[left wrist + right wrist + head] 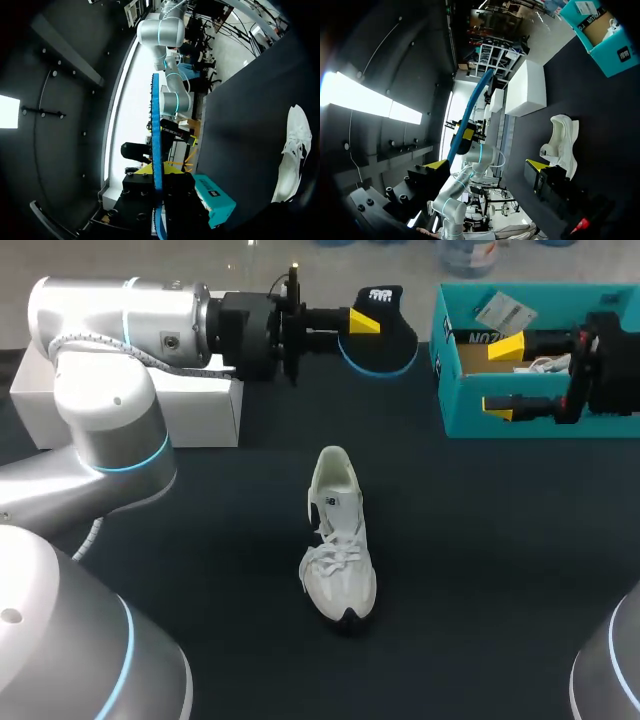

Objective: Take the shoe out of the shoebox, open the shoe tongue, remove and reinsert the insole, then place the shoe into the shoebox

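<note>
Dark navy tabletop (500,560), a plain white box (205,415) resting toward its far left side

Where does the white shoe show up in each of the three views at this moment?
Head view: the white shoe stands mid-table, toe toward the robot.
Left wrist view: it lies to the right of the teal shoebox.
Right wrist view: it sits near the white box.
Shared landmark: the teal shoebox, also in the head view and the right wrist view.

head cam overhead, both wrist cams share shoe (338,558)
</note>
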### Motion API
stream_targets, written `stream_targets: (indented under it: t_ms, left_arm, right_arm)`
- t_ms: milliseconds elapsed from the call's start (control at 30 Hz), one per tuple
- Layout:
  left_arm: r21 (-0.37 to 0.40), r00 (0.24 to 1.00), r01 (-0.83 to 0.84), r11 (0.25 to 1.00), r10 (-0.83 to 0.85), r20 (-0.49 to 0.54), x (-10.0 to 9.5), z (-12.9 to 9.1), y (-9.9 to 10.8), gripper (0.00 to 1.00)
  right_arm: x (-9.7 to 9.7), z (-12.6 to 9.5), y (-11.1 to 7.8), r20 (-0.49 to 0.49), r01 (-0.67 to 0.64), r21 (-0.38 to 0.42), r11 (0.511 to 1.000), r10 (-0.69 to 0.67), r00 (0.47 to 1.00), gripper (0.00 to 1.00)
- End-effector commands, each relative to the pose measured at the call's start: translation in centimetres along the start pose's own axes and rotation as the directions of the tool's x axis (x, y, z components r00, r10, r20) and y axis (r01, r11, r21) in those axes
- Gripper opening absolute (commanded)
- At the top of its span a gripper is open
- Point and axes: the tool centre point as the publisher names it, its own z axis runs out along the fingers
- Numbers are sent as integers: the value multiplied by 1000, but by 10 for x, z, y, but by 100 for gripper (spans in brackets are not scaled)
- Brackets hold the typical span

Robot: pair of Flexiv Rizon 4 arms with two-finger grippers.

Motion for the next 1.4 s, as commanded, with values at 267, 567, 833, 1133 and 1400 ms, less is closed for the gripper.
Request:
stream_targets:
  t_ms: [267,567,833,1133,1400]
  left_arm:
    - [-131,650,733,667,-744,-156,-2,6,-4,0]
    - [-115,602,772,625,-777,-183,0,6,-2,0]
    - [-92,367,918,386,-914,-175,-1,7,-1,0]
    - [-3,-268,963,-269,-958,-101,4,5,1,0]
    - [98,-350,929,-357,-933,-83,10,1,5,0]
  right_arm:
    - [0,0,0,3,-1,0,1000,1,1000,100]
    - [0,0,0,3,-1,0,1000,1,1000,100]
    - [0,0,0,3,-1,0,1000,1,1000,100]
    - [0,0,0,3,-1,0,1000,1,1000,100]
    - [0,0,0,3,-1,0,1000,1,1000,100]
